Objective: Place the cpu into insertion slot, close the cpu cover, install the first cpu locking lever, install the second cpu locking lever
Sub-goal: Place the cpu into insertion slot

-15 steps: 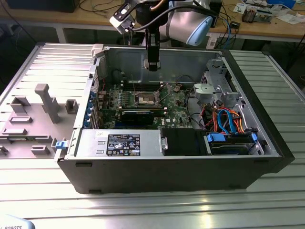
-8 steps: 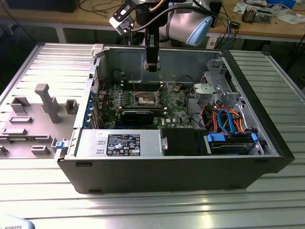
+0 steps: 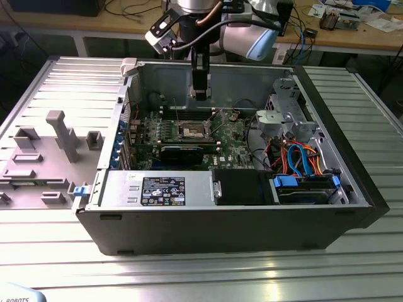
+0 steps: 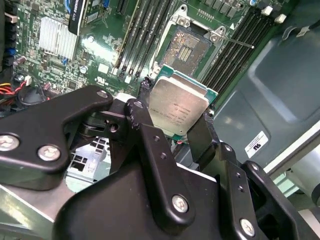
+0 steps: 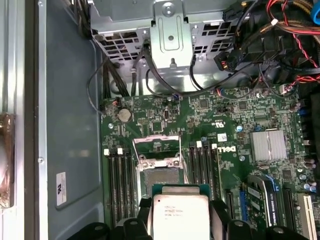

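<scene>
My gripper (image 4: 175,120) is shut on the cpu (image 4: 179,104), a flat silver-topped square pinched at two opposite edges by black fingers (image 5: 220,216). In both wrist views the cpu (image 5: 180,212) hangs above the green motherboard, beside the insertion slot (image 5: 161,176) and apart from it. The insertion slot (image 4: 189,47) lies bare, its dark contact field showing. The cpu cover (image 5: 156,145) is swung open on the slot's far side from the cpu. In the exterior view my gripper (image 3: 200,94) points down inside the open computer case, above and behind the insertion slot (image 3: 192,131).
Black memory slots (image 5: 120,180) flank the socket on both sides. A ribbed silver heatsink (image 5: 268,145) and expansion slots sit beyond them. A metal drive cage (image 5: 170,30) with cables borders the board. The case walls (image 3: 327,107) enclose everything; a grey fixture plate (image 3: 44,151) lies outside.
</scene>
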### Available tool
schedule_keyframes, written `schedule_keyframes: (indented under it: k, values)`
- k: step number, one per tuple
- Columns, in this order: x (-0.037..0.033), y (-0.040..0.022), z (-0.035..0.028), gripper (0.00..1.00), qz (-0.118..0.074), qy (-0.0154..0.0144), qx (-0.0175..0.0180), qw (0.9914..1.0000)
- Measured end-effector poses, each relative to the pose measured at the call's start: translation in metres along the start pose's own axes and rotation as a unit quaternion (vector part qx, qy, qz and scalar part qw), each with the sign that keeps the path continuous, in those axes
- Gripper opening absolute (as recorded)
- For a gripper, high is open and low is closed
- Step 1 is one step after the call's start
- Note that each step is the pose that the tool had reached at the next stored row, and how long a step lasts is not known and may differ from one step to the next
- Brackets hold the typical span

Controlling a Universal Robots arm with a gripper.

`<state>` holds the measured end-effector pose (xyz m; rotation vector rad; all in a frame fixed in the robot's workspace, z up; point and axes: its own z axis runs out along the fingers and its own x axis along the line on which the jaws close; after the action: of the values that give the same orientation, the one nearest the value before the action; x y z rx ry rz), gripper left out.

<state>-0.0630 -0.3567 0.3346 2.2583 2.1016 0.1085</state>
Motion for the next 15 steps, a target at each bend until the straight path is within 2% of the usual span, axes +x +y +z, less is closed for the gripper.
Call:
schedule_keyframes:
  k: [2, 4, 6, 15]
  values:
    - [0.0000, -0.0003, 0.0026, 0.55, -0.011, 0.0009, 0.0001, 0.99994]
    - [-0.0002, -0.0009, 0.0091, 0.55, -0.035, 0.0031, 0.0004, 0.99937]
    - [-0.0002, -0.0012, 0.0118, 0.55, -0.036, 0.0032, 0.0004, 0.99933]
    - [-0.0003, -0.0014, 0.0132, 0.55, -0.036, 0.0033, 0.0004, 0.99933]
